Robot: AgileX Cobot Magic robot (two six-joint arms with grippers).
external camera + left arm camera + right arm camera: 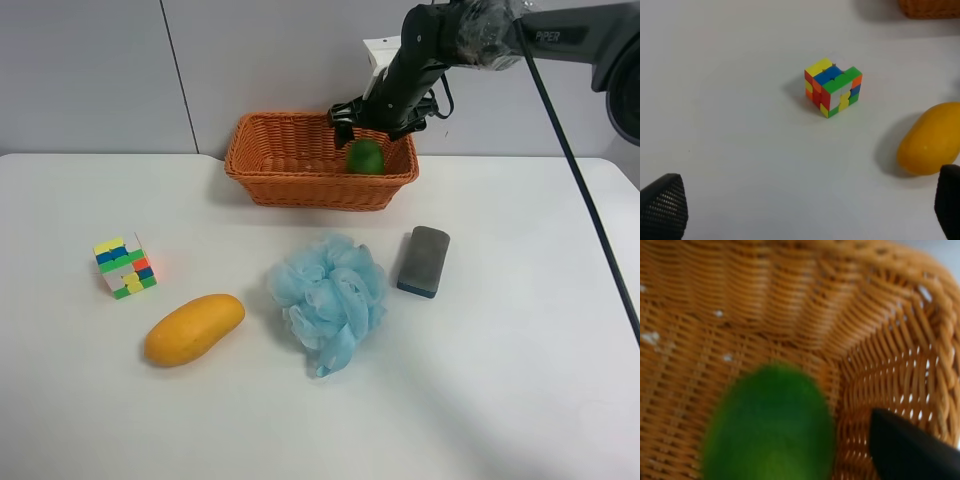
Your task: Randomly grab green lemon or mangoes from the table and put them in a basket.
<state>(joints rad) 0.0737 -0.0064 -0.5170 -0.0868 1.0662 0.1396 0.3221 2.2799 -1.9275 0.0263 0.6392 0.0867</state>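
Note:
The green lemon (pixel 366 156) is in the right end of the orange basket (pixel 290 185), just under the right gripper (pixel 372 128), which is the arm at the exterior high view's right. In the right wrist view the lemon (pixel 770 430) is blurred against the basket's wall (pixel 790 315). One black finger (pixel 910 450) shows beside it with a gap between them, so the gripper looks open. The mango (pixel 194 329) lies on the white table (pixel 520 400) at the front left. The left gripper (pixel 805 210) is open above the table, with the mango (pixel 932 140) near one fingertip.
A multicoloured cube (pixel 124 266) stands left of the mango and also shows in the left wrist view (pixel 833 86). A blue bath pouf (pixel 330 298) lies mid-table. A grey sponge block (pixel 423 260) lies to its right. A grey wall is behind the basket.

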